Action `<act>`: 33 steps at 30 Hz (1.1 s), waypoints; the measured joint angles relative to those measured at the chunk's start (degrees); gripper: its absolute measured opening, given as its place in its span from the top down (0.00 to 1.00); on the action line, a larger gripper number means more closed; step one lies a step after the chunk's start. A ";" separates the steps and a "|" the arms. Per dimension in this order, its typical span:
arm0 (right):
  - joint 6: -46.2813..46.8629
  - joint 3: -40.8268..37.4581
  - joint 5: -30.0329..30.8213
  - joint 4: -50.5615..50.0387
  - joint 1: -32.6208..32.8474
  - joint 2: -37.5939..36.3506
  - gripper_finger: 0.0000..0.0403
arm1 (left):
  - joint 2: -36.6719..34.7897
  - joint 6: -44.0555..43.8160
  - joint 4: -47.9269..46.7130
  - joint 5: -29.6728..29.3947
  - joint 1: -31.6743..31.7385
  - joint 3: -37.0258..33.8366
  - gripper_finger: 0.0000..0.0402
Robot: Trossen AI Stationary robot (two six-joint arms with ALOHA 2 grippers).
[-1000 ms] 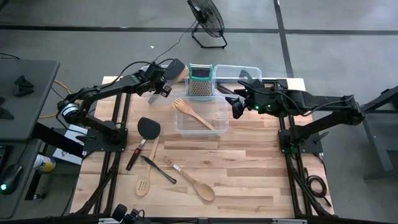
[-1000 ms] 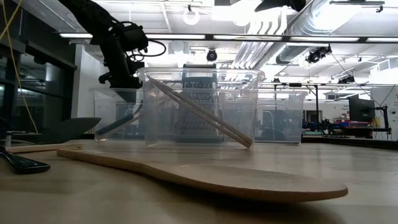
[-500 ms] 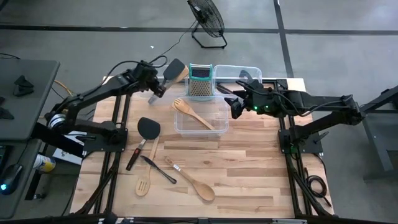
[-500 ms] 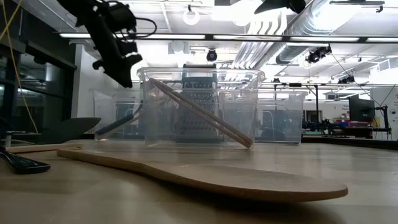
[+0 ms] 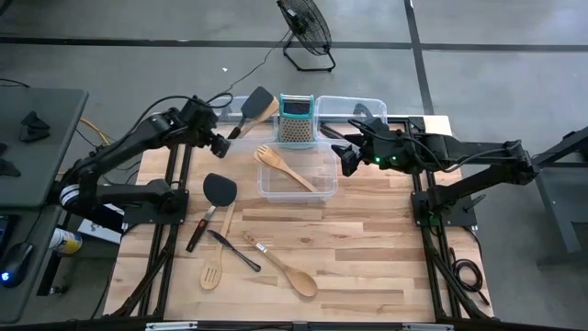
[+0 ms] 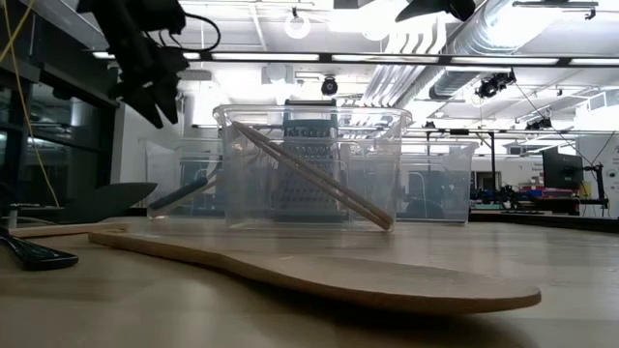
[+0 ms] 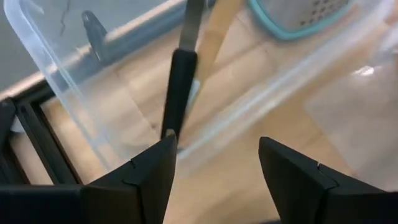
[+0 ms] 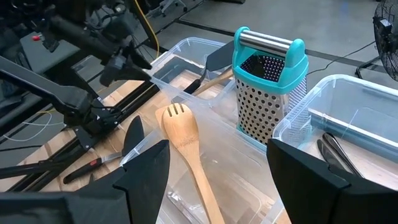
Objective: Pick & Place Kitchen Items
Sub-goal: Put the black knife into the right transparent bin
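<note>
My left gripper hangs open above the table's far left, just outside the left clear bin, with nothing between its fingers. In that bin lie a black turner with a black handle and a wooden tool, leaning on the bin's wall. A wooden fork leans inside the middle bin. My right gripper waits open above that bin's right side. More utensils lie on the near table: a black spatula, a wooden slotted spoon and a wooden spoon.
A teal-topped metal grater stands between the bins. A third clear bin at the far right holds dark tools. A red-and-black handled tool and a black tool lie at the near left. A floor fan stands beyond the table.
My left gripper has drawn back from over the left bin toward the table's left edge and risen, tipping less steeply, and its fingers have opened. The utensils in that bin stay where they lay. My right arm has kept still.
</note>
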 joint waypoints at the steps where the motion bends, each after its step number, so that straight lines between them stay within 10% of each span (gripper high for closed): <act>1: -0.02 0.00 -0.01 -0.01 0.00 0.00 0.35 | -0.62 -0.56 -0.63 0.71 0.00 0.00 0.44; 33: -4.30 0.00 -18.09 -3.83 -0.02 -0.04 0.35 | -8.34 -19.93 -27.09 16.78 -0.55 0.00 0.43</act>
